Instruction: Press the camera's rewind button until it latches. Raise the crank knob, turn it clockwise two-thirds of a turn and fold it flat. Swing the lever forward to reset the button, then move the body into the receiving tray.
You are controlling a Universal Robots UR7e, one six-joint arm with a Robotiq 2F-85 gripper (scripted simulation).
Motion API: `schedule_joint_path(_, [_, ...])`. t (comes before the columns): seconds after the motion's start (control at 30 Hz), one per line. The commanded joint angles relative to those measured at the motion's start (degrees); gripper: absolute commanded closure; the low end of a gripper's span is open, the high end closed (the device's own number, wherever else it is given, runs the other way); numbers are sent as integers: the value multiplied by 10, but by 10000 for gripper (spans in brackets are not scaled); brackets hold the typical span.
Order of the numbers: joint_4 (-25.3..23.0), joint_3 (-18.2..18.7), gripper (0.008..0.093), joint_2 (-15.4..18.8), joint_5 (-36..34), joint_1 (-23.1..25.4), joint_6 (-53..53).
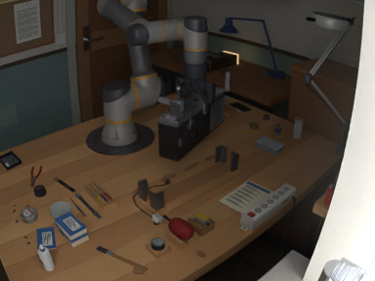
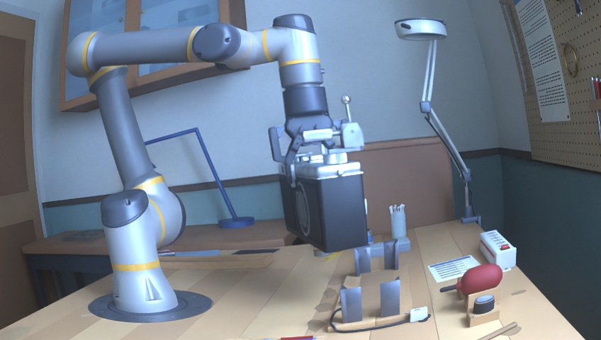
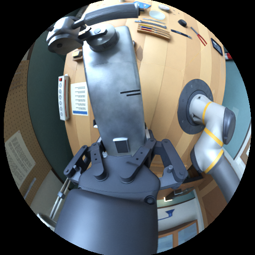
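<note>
The camera body (image 1: 188,128) (image 2: 324,206) hangs in the air above the workbench, beside the low wooden fixture with four grey upright plates (image 2: 373,278) (image 1: 188,178), and touches none of them. The body, black with a silver top plate (image 3: 116,95), is held by my gripper (image 2: 305,162) (image 3: 122,147) across its top, tilted a little. The lever (image 3: 109,12) and the round knob (image 3: 103,36) sit at the far end of the top plate in the wrist camera. The receiving tray is not identifiable here.
A small grey box (image 1: 269,144) lies on the bench toward the right, with a white power strip (image 1: 268,206) and a printed sheet (image 1: 244,195) nearer the front edge. A red air blower (image 1: 179,228), hand tools (image 1: 93,195) and a desk lamp (image 2: 434,118) stand around.
</note>
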Motion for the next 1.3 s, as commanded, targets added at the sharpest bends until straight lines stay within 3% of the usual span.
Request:
schedule_joint_path(0.0, [-1, 0, 934, -7, 0, 7, -2])
schedule_joint_path(0.33, [19, 31, 934, -58, 0, 96, -16])
schedule_joint_path(0.67, [33, 47, 934, -87, 0, 222, -4])
schedule_joint_path(0.93, [31, 46, 934, -83, 0, 342, 23])
schedule_joint_path(1.27, [14, 28, 934, -48, 0, 490, 59])
